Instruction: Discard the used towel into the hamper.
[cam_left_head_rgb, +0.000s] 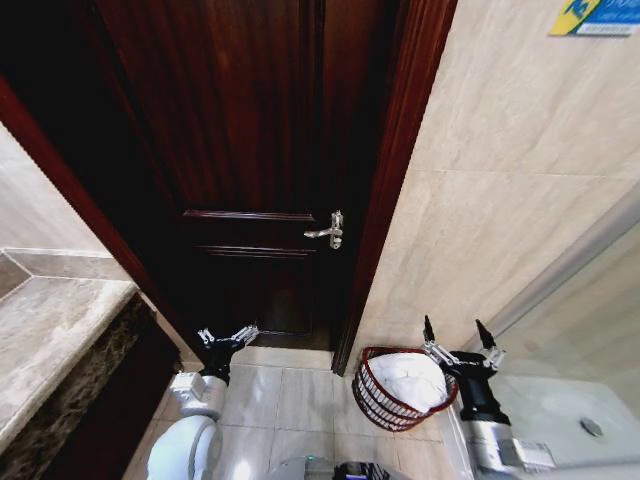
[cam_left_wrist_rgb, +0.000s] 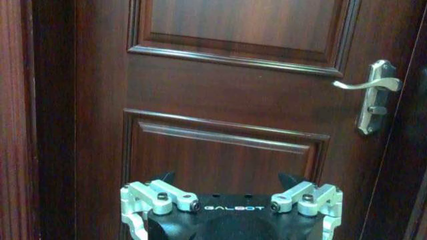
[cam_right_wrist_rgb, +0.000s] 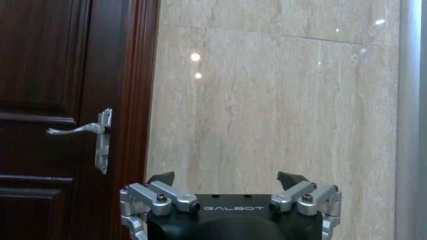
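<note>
Right fingers (cam_left_head_rgb: 483, 333): spread wide, nothing btwn them; dark tips point up toward the wall.
Right gripper (cam_left_head_rgb: 457, 334): raised just beside the hamper's rim, on the robot's right; empty. In right wrist view (cam_right_wrist_rgb: 226, 178) it faces the beige wall, door edge alongside.
Left fingers (cam_left_head_rgb: 249, 330): spread wide, holding nothing.
Left gripper (cam_left_head_rgb: 227, 336): low in front of the door, well apart from the hamper; idle. In left wrist view (cam_left_wrist_rgb: 226, 178) it faces the lower door panel.
Towel (cam_left_head_rgb: 410, 379): white, crumpled, lying inside the hamper, filling most of the opening.
Hamper (cam_left_head_rgb: 375, 399): small round reddish-brown wire basket w/ thin ribs; stands on the floor by the door frame, at the foot of the wall, btwn the two arms, nearer the right.
Door (cam_left_head_rgb: 250, 150): dark wood, panelled, shut.
Door handle (cam_left_head_rgb: 327, 231): silver lever on a plate, near the frame edge; also seen at (cam_left_wrist_rgb: 371, 87) and (cam_right_wrist_rgb: 87, 131).
Wall (cam_left_head_rgb: 500, 180): beige stone tile, glossy.
Floor (cam_left_head_rgb: 280, 400): pale tiles.
Tabletop (cam_left_head_rgb: 40, 340): grey marble counter, robot's left.
</note>
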